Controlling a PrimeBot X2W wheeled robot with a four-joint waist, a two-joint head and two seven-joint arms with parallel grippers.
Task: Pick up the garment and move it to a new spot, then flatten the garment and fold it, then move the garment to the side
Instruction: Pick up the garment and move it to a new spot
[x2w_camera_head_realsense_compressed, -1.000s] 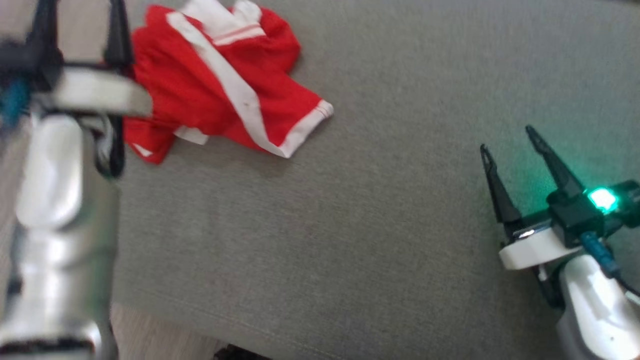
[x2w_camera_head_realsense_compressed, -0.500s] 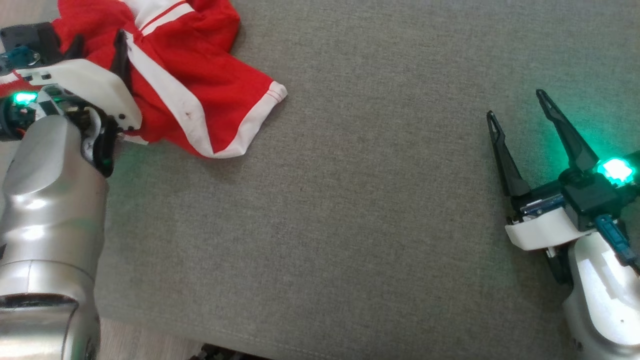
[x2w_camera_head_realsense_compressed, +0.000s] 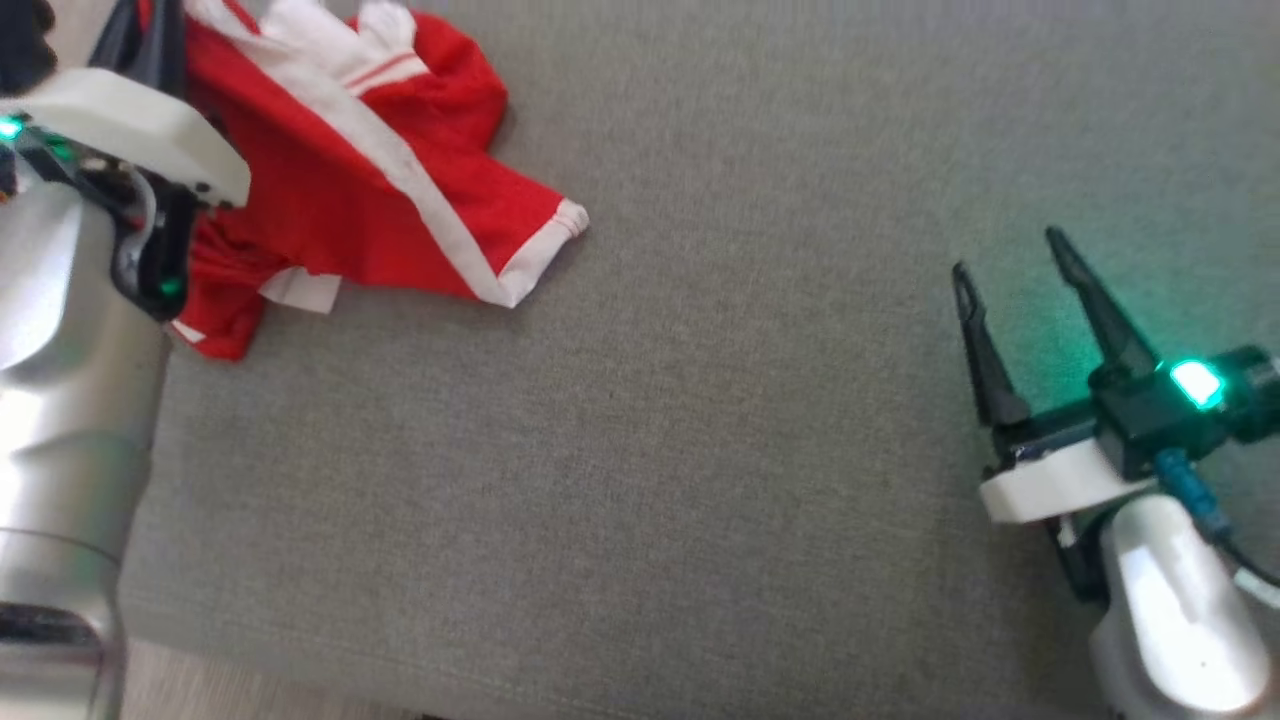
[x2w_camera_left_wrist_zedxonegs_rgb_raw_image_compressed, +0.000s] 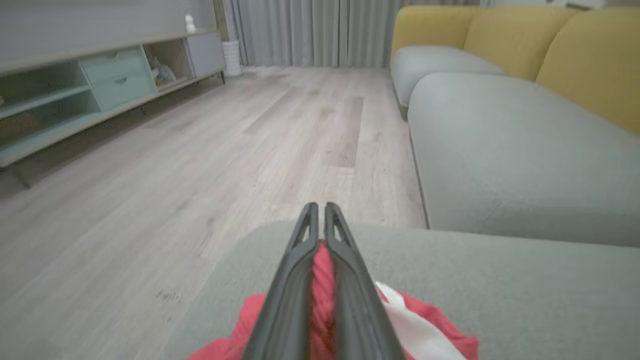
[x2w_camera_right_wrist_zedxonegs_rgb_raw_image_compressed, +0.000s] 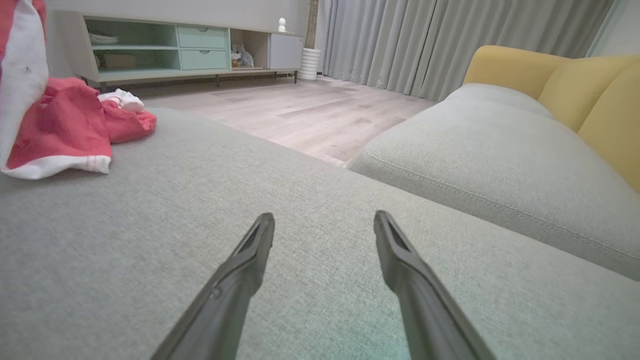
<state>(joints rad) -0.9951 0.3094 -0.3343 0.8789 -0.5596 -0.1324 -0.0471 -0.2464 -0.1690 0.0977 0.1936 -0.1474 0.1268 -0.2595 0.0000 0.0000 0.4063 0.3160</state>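
Left tool pinching garment (red, white-trimmed), crumpled

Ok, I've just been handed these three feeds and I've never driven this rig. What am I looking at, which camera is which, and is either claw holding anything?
It is a wheeled robot with two arms, each ending in a two-fingered gripper. The big downward picture comes from its head: its left arm shows at the left, its right at the right. The other two come from cameras on the wrists, looking along each gripper's fingers. The surface is a grey cushion. On it lies a crumpled red and white garment. The left gripper is shut on a bunch of the red cloth, which shows pinched between its fingers in the left wrist view. The right gripper is open and holds nothing; it sits over bare cushion, well apart from the garment.
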